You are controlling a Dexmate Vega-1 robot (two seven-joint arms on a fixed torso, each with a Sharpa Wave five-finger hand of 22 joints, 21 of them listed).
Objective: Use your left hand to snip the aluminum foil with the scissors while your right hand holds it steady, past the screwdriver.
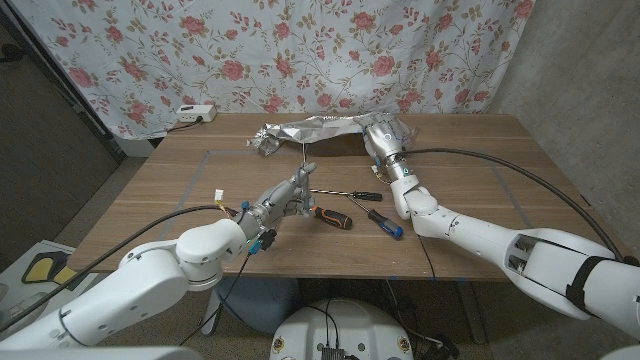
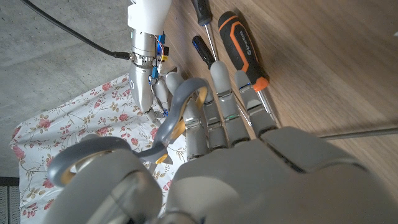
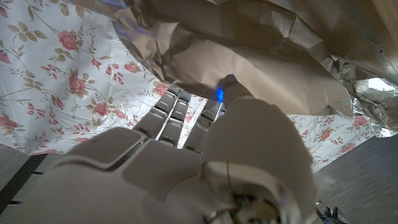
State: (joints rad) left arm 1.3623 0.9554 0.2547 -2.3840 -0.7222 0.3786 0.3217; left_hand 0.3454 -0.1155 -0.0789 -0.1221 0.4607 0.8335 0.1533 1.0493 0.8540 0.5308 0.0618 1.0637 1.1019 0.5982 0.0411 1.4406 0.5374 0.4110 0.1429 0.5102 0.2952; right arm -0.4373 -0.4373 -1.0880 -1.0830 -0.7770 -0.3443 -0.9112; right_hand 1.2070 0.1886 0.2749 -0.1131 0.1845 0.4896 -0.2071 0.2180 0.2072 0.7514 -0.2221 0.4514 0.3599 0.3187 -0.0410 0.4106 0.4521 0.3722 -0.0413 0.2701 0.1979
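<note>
The foil (image 1: 315, 128) lies crumpled along the far side of the tabletop (image 1: 180, 180), with the right robot hand (image 1: 385, 135) clutching its right end, fingers dug into the folds. The left robot hand (image 1: 285, 195) grips the scissors (image 1: 303, 172), blades raised to the foil's near edge. The orange-handled screwdriver (image 1: 330, 216) and two smaller ones lie just beside that hand (easy to knock). I judge the risks to be dragging the tools forward, or the loose foil buckling rather than cutting.
</note>
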